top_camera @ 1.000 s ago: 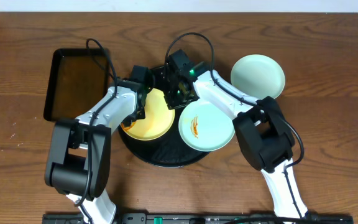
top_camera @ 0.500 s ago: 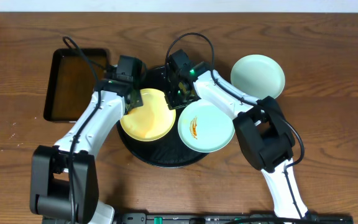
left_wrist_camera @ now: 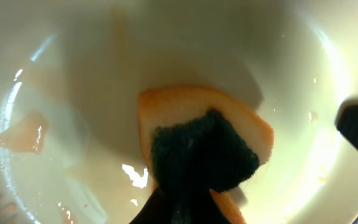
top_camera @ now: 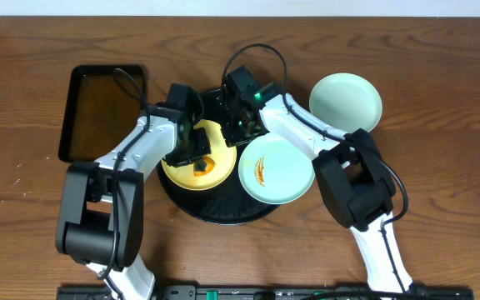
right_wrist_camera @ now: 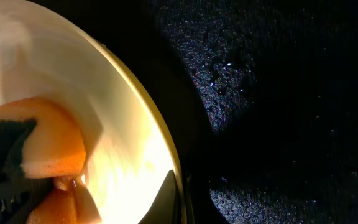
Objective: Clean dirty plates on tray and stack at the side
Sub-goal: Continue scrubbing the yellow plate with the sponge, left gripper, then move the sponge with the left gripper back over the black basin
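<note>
A pale yellow plate (top_camera: 183,171) lies on the left half of the round black tray (top_camera: 223,210). My left gripper (top_camera: 197,154) is shut on an orange sponge (left_wrist_camera: 185,112) with a dark green scouring face and presses it into the wet plate bowl (left_wrist_camera: 73,74). Pale orange smears (left_wrist_camera: 27,132) remain on the left of the bowl. My right gripper (top_camera: 238,127) is shut on the yellow plate's rim (right_wrist_camera: 157,130), one finger on each side. A mint-blue plate (top_camera: 286,162) with an orange smear sits on the tray's right half. Another mint-blue plate (top_camera: 346,102) lies on the table.
A rectangular black tray (top_camera: 102,112) of brownish liquid stands at the back left, close to my left arm. The wet tray floor (right_wrist_camera: 278,93) shows beside the yellow plate. Brown wooden table (top_camera: 440,167) surrounds everything.
My left gripper swung out to the plate's back-left edge, then came back over the plate's middle with the sponge. The right gripper has kept still on the rim.
</note>
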Controlling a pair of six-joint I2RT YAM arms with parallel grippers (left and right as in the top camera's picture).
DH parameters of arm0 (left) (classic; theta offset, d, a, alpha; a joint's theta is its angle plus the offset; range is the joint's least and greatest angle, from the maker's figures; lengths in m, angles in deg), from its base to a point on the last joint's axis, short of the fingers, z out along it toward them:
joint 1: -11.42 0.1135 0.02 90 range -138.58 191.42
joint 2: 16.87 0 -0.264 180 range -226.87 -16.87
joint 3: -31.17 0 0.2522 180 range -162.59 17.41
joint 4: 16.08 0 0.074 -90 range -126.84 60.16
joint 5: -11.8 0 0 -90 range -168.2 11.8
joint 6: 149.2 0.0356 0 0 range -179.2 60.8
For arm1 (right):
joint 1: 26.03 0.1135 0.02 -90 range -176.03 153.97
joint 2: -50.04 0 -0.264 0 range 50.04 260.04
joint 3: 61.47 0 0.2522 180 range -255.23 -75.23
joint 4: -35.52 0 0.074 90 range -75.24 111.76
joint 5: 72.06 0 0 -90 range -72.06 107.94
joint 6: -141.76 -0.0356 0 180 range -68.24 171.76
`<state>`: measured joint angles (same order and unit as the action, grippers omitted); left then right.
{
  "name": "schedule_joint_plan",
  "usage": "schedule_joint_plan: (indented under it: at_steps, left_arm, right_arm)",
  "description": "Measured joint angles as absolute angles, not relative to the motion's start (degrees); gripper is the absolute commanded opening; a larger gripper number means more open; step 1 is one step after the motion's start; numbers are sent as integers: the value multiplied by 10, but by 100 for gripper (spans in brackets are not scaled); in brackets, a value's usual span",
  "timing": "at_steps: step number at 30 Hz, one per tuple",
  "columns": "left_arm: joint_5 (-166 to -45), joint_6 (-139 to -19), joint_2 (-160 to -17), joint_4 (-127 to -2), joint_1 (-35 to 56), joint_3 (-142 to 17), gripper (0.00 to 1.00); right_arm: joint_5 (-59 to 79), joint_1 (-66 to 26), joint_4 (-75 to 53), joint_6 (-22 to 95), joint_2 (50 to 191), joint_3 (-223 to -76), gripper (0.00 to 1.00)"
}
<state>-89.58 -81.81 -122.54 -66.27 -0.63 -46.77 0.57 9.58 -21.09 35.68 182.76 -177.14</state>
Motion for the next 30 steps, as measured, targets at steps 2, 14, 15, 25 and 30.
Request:
schedule_joint_plan:
  at_steps: [2,14,15,25,30]
  left_arm:
    - [-887,-812,-1225,-678,-6,-468,8]
    - [-690,-799,-1225,-741,-10,-469,8]
    - [-673,-799,-1225,-741,-11,-469,7]
    - [-595,-797,-1218,-741,-14,-503,7]
    - [-571,-797,-1176,-741,-7,-518,8]
  right_arm:
    - [6,96,-211,357,1828,-1771,1]
    - [6,96,-211,357,1828,-1771,1]
    - [6,96,-211,357,1828,-1771,1]
    - [4,96,-213,357,1828,-1771,1]
    - [4,96,-213,357,1828,-1771,1]
